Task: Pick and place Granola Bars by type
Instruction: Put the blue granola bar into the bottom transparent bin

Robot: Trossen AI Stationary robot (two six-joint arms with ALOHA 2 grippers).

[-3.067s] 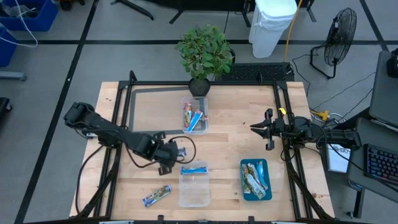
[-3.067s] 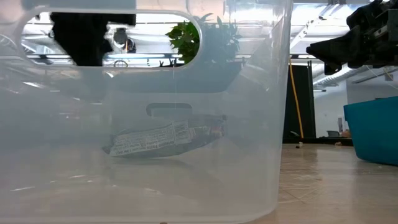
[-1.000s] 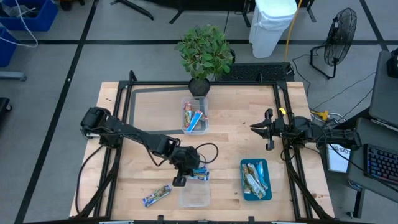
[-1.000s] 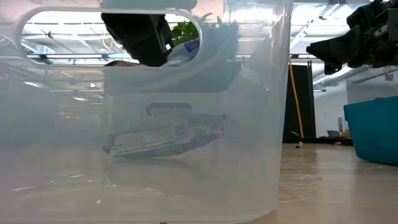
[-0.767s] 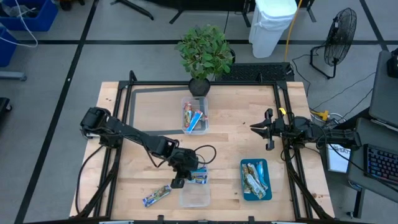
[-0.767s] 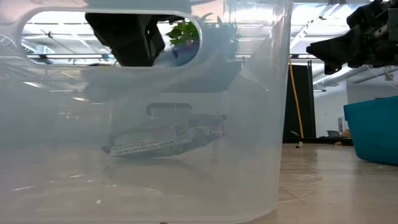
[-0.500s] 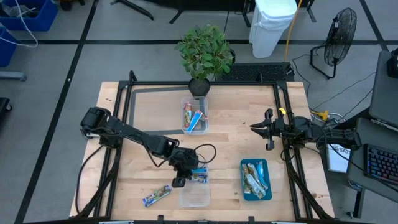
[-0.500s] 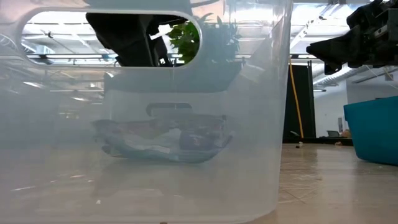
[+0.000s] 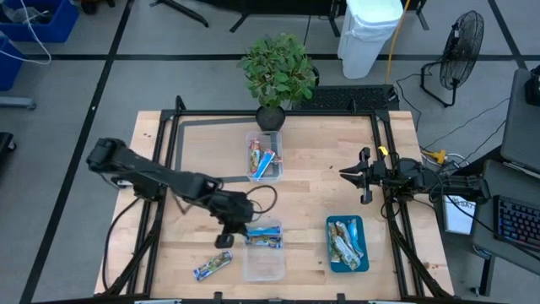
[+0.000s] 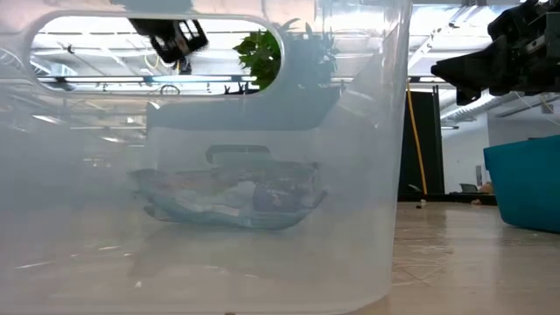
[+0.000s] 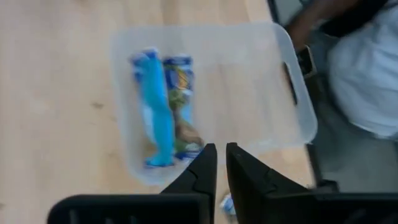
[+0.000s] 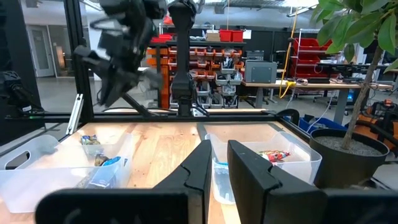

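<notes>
High view: a wooden table [image 9: 312, 190] seen from above. The left gripper [image 9: 226, 236] hangs just beside the near tub [image 9: 263, 263], fingers almost together and holding nothing. The right gripper [image 9: 361, 179] waits at the table's right edge, also nearly closed and empty. Counted: two clear tubs and one teal tray [image 9: 331, 253]. The near tub holds blue bars [image 9: 264, 236] at its far end. The far tub [image 9: 264, 157], just in front of a potted plant [image 9: 278, 71], holds a few red-and-blue bars [image 9: 263, 159]; I cannot count them. The tray holds several bars, too crowded to count. One loose bar [image 9: 212, 265] lies on the table left of the near tub.

Low view: the near tub's wall fills the frame, with bars lying flat on its floor.

Left wrist view: two bars lie side by side in the near tub, a blue one [image 11: 153, 109] and a blue-and-yellow one [image 11: 180, 99]. The gripper's fingers stand close together above the tub's rim.

Right wrist view: both tubs sit ahead, with the left arm above.

Risk, as a judgement: the loose bar lies near the table's front edge, so a clumsy reach could push it off, and a low swing could knock the tub.
</notes>
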